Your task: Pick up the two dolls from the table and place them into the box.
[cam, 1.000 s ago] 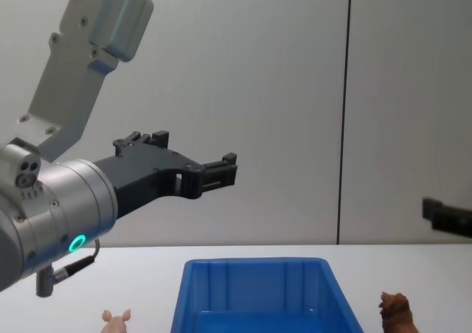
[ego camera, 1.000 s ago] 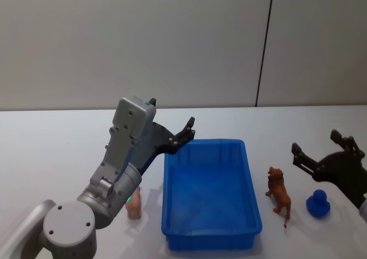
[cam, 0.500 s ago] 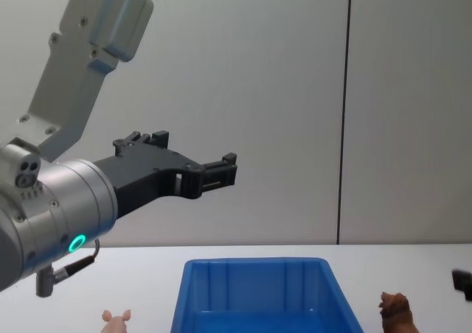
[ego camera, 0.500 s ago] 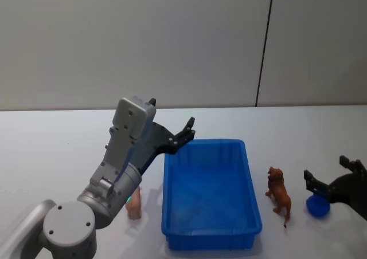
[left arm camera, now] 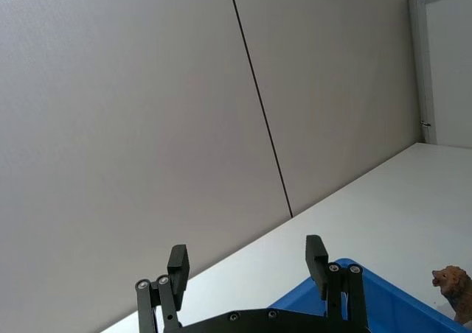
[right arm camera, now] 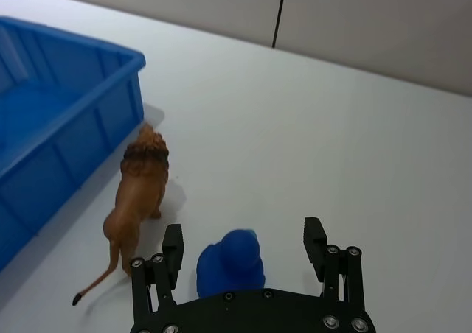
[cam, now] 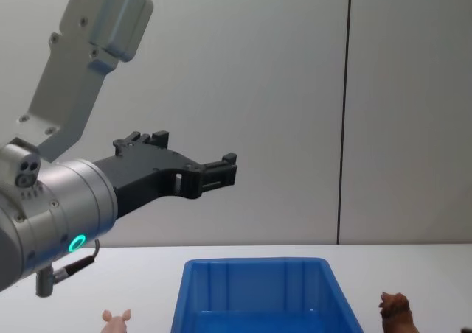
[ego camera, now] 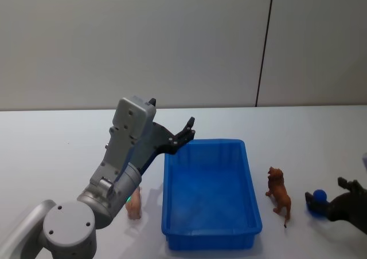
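The dark blue doll (right arm camera: 230,261) sits on the white table (ego camera: 57,156), to the right of the box (ego camera: 209,193). My right gripper (right arm camera: 244,243) is low over it and open, one finger on each side; in the head view the doll (ego camera: 319,199) peeks out beside the gripper (ego camera: 325,192). The shaggy brown doll (ego camera: 279,193) stands between the box and the blue doll. A pale pink doll (ego camera: 133,204) stands left of the box, partly behind my left arm. My left gripper (ego camera: 186,132) hangs open and high above the box's far left corner.
The box (cam: 254,292) looks empty inside. The brown doll (right arm camera: 140,189) stands close to my right gripper's left finger. A grey wall with a dark vertical seam rises behind the table. Bare tabletop stretches beyond the box and the dolls.
My right gripper has come down and toward me, from above the table to straddling the dark blue doll. The left arm and the other dolls have not moved.
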Motion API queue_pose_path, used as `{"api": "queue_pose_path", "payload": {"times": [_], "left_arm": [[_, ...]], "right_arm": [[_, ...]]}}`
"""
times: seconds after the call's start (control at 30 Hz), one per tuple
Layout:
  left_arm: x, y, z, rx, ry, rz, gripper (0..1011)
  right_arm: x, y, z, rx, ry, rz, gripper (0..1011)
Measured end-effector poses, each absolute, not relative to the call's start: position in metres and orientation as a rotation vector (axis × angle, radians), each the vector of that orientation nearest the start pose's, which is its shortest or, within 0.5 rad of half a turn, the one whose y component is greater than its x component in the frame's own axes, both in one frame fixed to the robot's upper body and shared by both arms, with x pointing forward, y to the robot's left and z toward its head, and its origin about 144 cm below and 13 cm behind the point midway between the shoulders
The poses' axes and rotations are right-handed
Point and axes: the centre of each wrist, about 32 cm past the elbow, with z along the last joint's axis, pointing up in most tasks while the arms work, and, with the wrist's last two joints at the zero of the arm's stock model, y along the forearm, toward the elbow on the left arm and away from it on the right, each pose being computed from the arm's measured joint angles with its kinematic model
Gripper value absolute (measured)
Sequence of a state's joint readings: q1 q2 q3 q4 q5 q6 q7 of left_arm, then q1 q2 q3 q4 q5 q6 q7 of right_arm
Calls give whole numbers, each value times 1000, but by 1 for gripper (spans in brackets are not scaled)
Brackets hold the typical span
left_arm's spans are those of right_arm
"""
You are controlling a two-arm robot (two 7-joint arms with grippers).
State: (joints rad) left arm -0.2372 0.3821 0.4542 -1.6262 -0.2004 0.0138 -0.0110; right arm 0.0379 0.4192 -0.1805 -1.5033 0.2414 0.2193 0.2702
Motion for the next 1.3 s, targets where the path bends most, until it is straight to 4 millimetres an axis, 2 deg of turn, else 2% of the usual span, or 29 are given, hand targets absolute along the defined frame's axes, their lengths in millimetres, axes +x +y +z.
{"api": "queue_pose_path", "payload": {"times": [0.4,0.63,0.83,0.87,1.0,1.3], "left_arm": [[492,198,1204,61,-268,1124,1001],[492,198,1204,61,-268,1124,1001],[492,198,1204,61,-267,1124,1001],[492,198,1204,61,-268,1124,1001],[492,198,1204,61,-268,1124,1001],[492,198,1204,61,-268,1124,1001]], "right_arm": [[469,-307,1121,-419,192,-1131,1001],[471,-307,1116,-431,218,-1122,865],[473,-307,1114,-431,231,-1121,686],[473,-307,1113,-429,234,-1121,624],[474,-307,1113,-425,238,-1122,534],[476,-306,1116,-380,209,-1126,460]]}}
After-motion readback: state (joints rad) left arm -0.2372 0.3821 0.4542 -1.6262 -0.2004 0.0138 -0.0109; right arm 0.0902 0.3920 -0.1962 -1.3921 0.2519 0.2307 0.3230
